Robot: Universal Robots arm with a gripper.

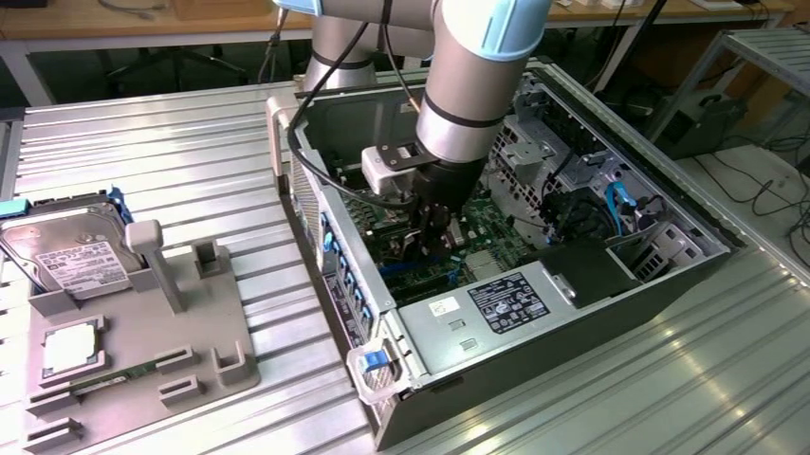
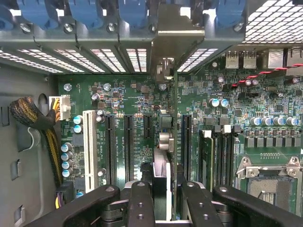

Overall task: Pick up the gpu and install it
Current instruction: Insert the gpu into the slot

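Observation:
My gripper [image 1: 431,226] reaches down into the open computer case [image 1: 658,284], just above the green motherboard [image 1: 487,227]. In the wrist view its black fingers [image 2: 141,201] are shut on the gpu [image 2: 162,165], which shows edge-on as a slim upright card. The card's silver bracket [image 2: 179,33] lies against the row of rear slot openings. The card stands over the motherboard [image 2: 128,94] between two long black expansion slots [image 2: 186,142]. Whether its edge sits in a slot I cannot tell.
Blue slot latches [image 2: 90,12] line the case's rear wall. A white slot [image 2: 88,142], a braided cable bundle [image 2: 33,118], memory sticks [image 2: 213,151] and a bare processor socket [image 2: 270,182] surround the card. Outside the case, a grey fixture [image 1: 190,351] carries a hard drive [image 1: 70,251].

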